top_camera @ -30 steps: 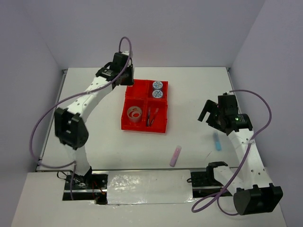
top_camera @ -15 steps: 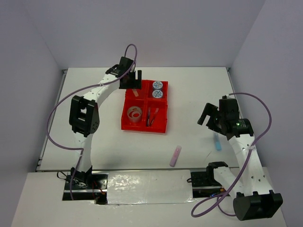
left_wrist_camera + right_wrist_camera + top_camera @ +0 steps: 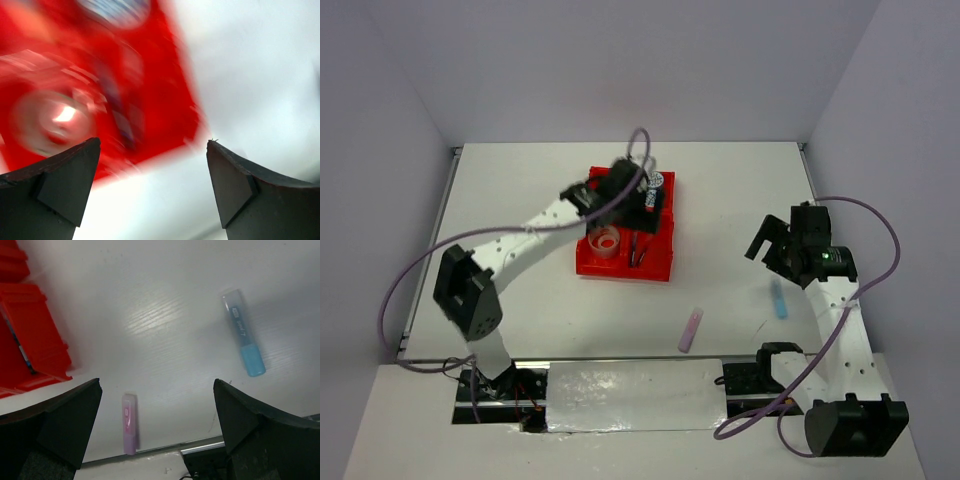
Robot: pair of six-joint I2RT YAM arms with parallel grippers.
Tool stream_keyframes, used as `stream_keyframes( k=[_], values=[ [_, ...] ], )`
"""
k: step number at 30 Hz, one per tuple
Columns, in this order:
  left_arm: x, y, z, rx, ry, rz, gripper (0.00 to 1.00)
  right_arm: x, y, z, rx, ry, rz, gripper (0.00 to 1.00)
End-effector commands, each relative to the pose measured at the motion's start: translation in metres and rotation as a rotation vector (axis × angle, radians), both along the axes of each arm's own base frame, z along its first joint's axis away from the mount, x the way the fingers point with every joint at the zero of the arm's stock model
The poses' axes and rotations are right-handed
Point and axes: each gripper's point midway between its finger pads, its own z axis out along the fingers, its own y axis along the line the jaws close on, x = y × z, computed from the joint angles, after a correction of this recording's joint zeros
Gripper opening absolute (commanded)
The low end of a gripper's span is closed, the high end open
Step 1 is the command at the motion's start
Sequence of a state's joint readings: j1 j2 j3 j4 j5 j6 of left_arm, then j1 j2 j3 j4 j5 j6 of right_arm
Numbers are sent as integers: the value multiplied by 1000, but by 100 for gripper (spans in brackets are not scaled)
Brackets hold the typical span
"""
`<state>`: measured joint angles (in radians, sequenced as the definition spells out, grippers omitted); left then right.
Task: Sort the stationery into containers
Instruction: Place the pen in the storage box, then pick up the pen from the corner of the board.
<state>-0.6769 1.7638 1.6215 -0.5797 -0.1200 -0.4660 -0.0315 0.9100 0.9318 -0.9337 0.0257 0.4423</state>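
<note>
The red tray of containers [image 3: 620, 270] lies mid-table. Its near-left compartment holds tape rings [image 3: 605, 240], and pens [image 3: 638, 246] lie in the near-right one. One blue-white roll [image 3: 659, 180] shows in the far-right compartment. My left gripper [image 3: 648, 200] hovers over the tray's right side, open and empty. Its wrist view is blurred and shows the tray [image 3: 170, 115], a tape ring [image 3: 55, 117] and a roll [image 3: 117, 7] beyond the left gripper [image 3: 152, 145]. A purple highlighter [image 3: 691, 329] [image 3: 130, 430] and a light-blue highlighter [image 3: 779, 298] [image 3: 243, 335] lie on the table. My right gripper [image 3: 765, 243] [image 3: 157, 385] hangs open above them.
The left arm hides the tray's far-left compartment. White walls enclose the table on three sides. A metal rail [image 3: 630, 385] with both arm bases runs along the near edge, close to the purple highlighter. The tray's corner [image 3: 35, 325] shows at the left of the right wrist view.
My left gripper opened over the far-left compartment, leaving a small item there, then swung right across the tray. The right arm shifted only slightly and stayed open.
</note>
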Motion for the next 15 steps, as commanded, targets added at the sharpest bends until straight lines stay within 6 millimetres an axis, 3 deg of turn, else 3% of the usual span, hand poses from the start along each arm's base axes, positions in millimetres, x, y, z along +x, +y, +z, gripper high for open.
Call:
stream_keyframes(
  k=[1,2,3,4,8,15],
  values=[
    [-94,-24,-38,-2,126,-89,99,7,-16,34,-28,-105,-79,100],
    [-128,-43,-43,-17,155,-163,99,8,-17,44,-32,-129,-86,100],
    [-143,-49,-50,-7,166,-200,99,5,-16,45,-29,-125,-82,100],
    [-171,-63,-62,14,173,-277,99,5,-15,49,-23,-132,-78,100],
    [-215,-90,-85,81,172,-408,99,6,-10,55,2,-163,-66,100],
    [-225,-115,-134,148,245,-416,96,5,-5,55,17,-178,-34,100]
  ],
)
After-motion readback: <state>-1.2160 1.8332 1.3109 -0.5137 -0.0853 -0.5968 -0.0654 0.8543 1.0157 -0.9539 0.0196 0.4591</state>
